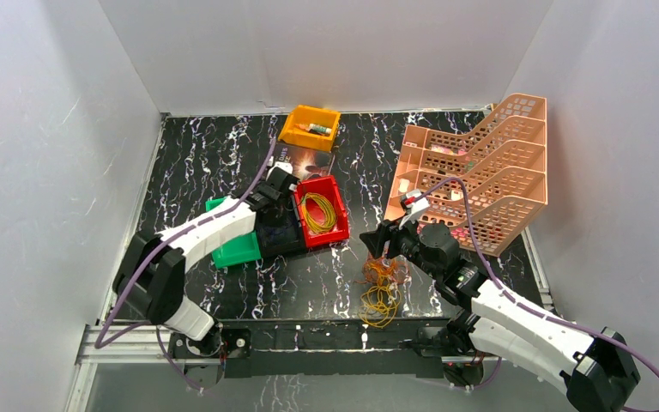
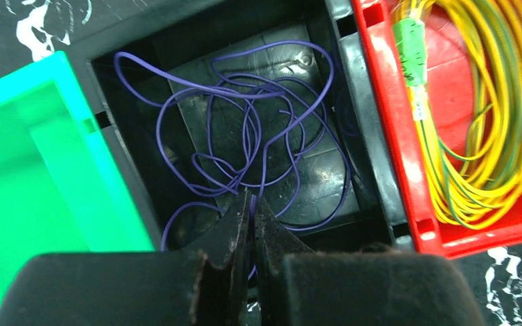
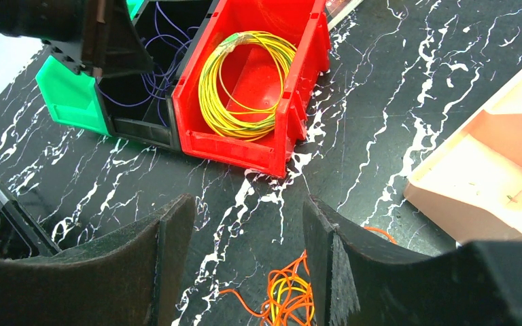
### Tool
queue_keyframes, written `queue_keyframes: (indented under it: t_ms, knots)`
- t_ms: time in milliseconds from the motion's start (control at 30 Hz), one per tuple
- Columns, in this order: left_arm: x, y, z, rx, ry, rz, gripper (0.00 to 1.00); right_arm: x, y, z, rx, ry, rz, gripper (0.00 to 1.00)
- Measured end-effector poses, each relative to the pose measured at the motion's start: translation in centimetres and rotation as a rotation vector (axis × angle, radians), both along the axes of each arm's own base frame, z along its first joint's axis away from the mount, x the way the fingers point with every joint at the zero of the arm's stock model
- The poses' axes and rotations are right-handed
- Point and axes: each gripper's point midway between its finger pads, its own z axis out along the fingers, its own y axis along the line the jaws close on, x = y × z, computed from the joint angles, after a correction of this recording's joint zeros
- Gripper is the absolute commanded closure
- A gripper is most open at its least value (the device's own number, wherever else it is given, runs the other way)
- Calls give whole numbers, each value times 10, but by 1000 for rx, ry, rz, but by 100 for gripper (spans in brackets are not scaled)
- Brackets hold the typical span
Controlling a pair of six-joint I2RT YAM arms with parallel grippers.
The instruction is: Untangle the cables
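A purple cable (image 2: 258, 136) lies in loose loops in the black bin (image 2: 363, 102). My left gripper (image 2: 251, 200) reaches into that bin, shut on a strand of the purple cable; it also shows in the top view (image 1: 276, 193). A yellow cable coil (image 1: 317, 213) lies in the red bin (image 1: 336, 193). An orange and yellow tangle (image 1: 382, 287) lies on the table. My right gripper (image 3: 245, 204) is open and empty just above and beside this tangle (image 3: 285, 299), in the top view too (image 1: 376, 245).
A green bin (image 1: 236, 249) stands left of the black bin. A yellow-orange bin (image 1: 311, 129) with small items stands at the back. A pink tiered organizer (image 1: 480, 172) fills the right side, close to my right arm. White walls enclose the table.
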Motion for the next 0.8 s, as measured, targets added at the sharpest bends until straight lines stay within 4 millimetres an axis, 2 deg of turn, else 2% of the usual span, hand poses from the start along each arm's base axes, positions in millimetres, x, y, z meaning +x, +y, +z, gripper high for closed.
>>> queue_keyframes:
  t_ms: [167,367,600,800]
  knots:
    - [-1,0,-22,40,59,-10,100,0,0,0,0,0,0,32]
    - [2,0,-23,53,63,-16,73,0,0,0,-1,1,0,32]
    - [9,0,-2,45,23,-9,55,0,0,-2,-4,3,0,32]
    - [15,0,41,11,-65,-8,46,-1,-1,-5,-8,9,0,32]
